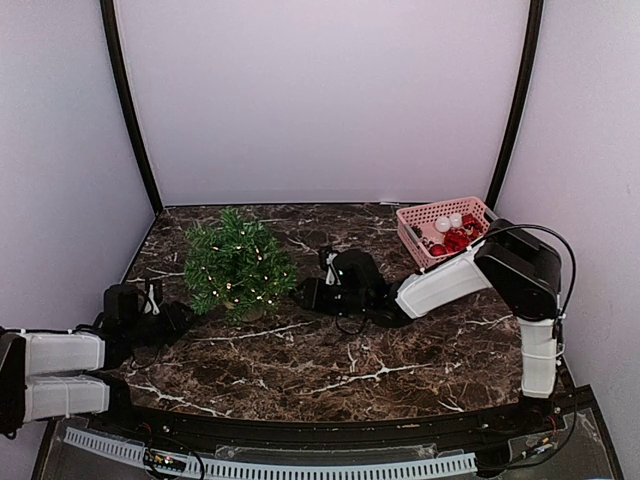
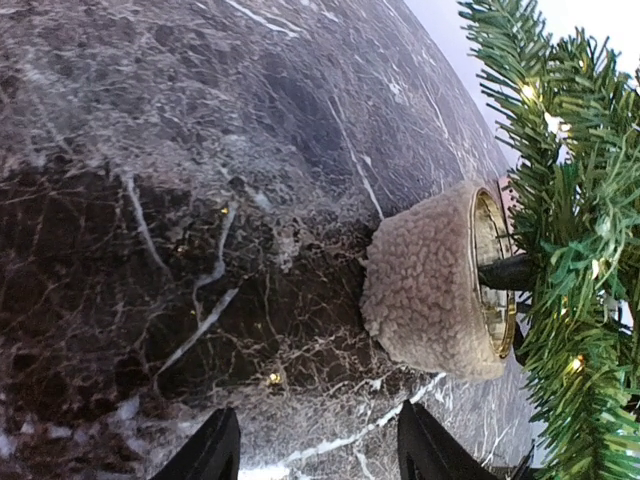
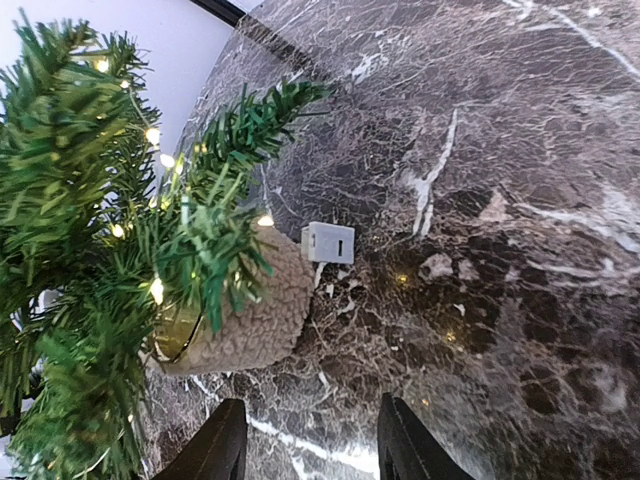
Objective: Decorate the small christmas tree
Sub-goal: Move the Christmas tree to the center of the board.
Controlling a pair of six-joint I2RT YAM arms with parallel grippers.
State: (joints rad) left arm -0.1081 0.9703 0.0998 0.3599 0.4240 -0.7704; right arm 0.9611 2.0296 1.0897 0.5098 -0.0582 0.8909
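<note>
Across the dark marble-look table (image 1: 330,375), the small christmas tree (image 1: 238,265) stands left of centre, lights glowing.
Left gripper (image 2: 318,450) and right gripper (image 3: 312,445) flank its woolly beige pot cover (image 2: 425,290), jaws of both spread with nothing between them. White veins run through the brown top; pale lilac walls (image 1: 320,100) close it in, and a pink basket (image 1: 412,240) sits at the back right.

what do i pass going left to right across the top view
left gripper → tree → right gripper → basket
</note>
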